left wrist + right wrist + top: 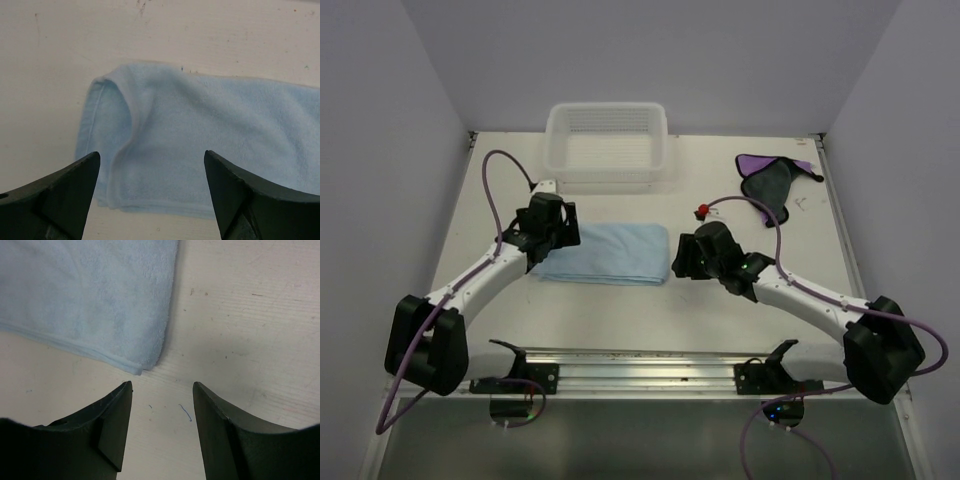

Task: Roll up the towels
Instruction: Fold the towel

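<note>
The pale table (620, 320) carries both arms, which reach inward from its near corners. The left arm (480, 285) slants up and to the right, its wrist bent down over the left end of the light blue towel (610, 252). The right arm (810, 295) slants up and to the left, ending just off that towel's right edge. A white basket (560, 150) sits at the far edge. The blue towel lies folded flat in the middle of the table, between the two wrists. The purple towel (770, 180), dark grey side showing, lies crumpled at the far right, well apart. The left gripper (152, 160) stands spread wide above the towel's folded end, gripping nothing. The right gripper (162, 385) is parted about halfway over bare table beside the towel's corner, also empty.
</note>
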Controlling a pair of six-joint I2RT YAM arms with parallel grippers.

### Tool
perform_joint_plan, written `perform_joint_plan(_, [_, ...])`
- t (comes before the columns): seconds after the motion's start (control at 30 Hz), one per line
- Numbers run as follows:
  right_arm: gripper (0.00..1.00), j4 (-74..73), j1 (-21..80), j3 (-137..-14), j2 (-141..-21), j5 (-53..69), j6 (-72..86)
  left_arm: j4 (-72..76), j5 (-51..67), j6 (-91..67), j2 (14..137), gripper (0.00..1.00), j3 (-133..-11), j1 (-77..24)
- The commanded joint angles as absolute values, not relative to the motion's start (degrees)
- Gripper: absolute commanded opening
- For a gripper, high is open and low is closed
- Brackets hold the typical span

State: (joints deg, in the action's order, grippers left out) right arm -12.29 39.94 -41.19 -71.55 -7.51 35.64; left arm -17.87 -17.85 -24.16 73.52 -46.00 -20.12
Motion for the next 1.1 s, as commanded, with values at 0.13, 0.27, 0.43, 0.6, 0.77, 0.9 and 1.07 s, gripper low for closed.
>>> perform_joint_plan(0.13, [0.56,-6.86,37.97,-38.85,-71.28,-4.57,35.6,-16.35,-17.32,-21.53,79.98,0.76,-52.38,-16.61])
perform_joint_plan(0.27, [0.56,-6.07,37.0,-37.62,-70.75,-3.69,35.51,-15.73,-17.14,-20.92,82.26,0.73,-52.91,-16.44])
perform_joint_plan(0.43, [0.56,-4.57,35.6,-36.48,-70.31,-2.37,36.21,-14.68,-17.32,-20.65,85.08,0.7,-51.42,-15.74])
perform_joint_plan(0.6, [0.56,-4.04,35.07,-35.6,-70.31,-1.85,36.21,-14.15,-18.54,-20.48,87.36,0.61,-50.71,-15.03])
perform_joint_plan(0.77, [0.56,-3.25,34.89,-34.98,-70.31,-1.5,37.0,-14.32,-19.34,-19.69,88.33,0.4,-51.68,-14.68])
perform_joint_plan(0.9, [0.56,-2.55,34.98,-34.81,-70.49,-0.97,37.44,-15.55,-20.03,-18.99,89.12,0.17,-52.38,-14.33])
perform_joint_plan(1.07, [0.56,-2.64,34.89,-35.07,-70.66,-0.79,37.44,-16.52,-21.44,-18.02,87.89,0.0,-53.17,-14.33])
